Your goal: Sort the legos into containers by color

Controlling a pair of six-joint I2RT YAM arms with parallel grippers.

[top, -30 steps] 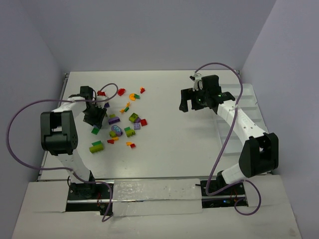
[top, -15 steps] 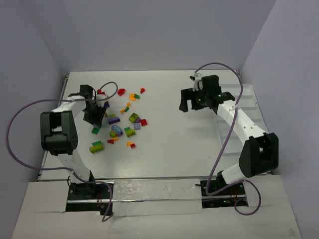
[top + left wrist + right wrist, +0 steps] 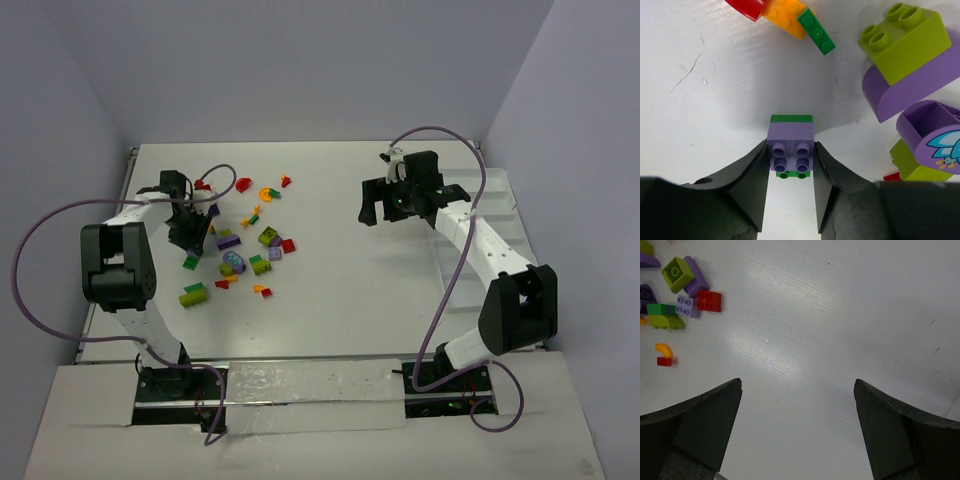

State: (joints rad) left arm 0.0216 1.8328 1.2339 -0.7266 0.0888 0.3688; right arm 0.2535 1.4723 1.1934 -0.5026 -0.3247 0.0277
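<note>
Legos [image 3: 232, 262] left, tray [image 3: 500, 190] right

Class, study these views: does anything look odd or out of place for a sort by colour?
Yes. The purple brick between the jaws of the left gripper sits on top of a green brick, so two colours would travel together.

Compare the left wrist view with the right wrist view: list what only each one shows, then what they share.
Only the left wrist view: the left pincer shut on a purple brick stacked on a green brick, plus a printed purple piece. Only the right wrist view: the right pincer open over the table, a red brick, an orange curved piece. Both: the table and, apparently, the same lime brick on a purple arch.
</note>
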